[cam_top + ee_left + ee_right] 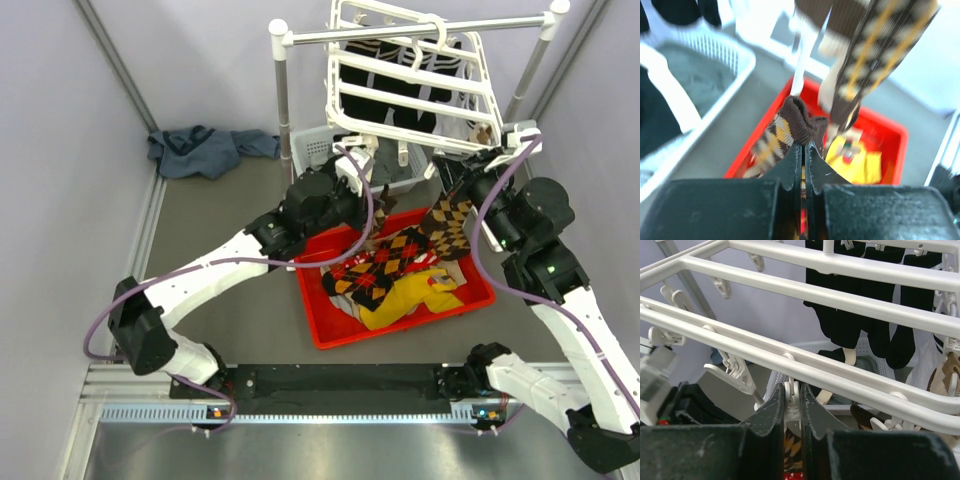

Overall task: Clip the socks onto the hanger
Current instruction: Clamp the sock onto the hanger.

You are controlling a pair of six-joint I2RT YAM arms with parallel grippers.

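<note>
The white hanger hangs from a rod, with black socks clipped at its far side. My left gripper is shut on the cuff of a brown argyle sock and holds it up above the red tray; the jaws show closed in the left wrist view. My right gripper is shut on a white clip under the hanger's near bar. A second brown argyle sock hangs just below that gripper and also shows in the left wrist view. Black and red argyle socks lie in the tray.
A yellow sock lies in the tray. A white basket stands behind the tray under the hanger. The rack of white posts and a metal rod carries the hanger. A blue cloth lies at the back left.
</note>
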